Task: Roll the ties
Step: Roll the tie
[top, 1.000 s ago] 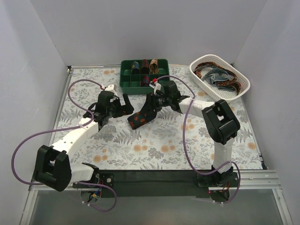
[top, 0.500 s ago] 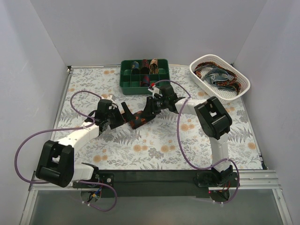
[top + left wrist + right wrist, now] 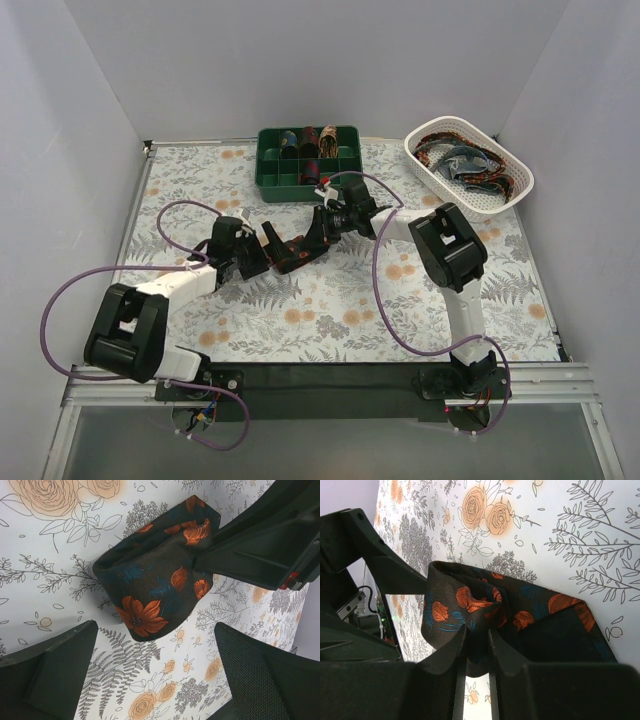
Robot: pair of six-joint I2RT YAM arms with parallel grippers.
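The left gripper (image 3: 262,250) stood spread just beside one end of the tie (image 3: 295,252), which lay on the table (image 3: 330,310). The right gripper (image 3: 318,236) pinched its other end. The tray (image 3: 268,181) held rolled ties (image 3: 311,141); the basket (image 3: 478,201) held loose ties (image 3: 462,160).

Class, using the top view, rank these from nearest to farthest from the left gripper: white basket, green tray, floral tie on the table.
1. The floral tie, right beside the left gripper, mid-table.
2. The green tray, behind it at the far edge.
3. The white basket, in the far right corner.
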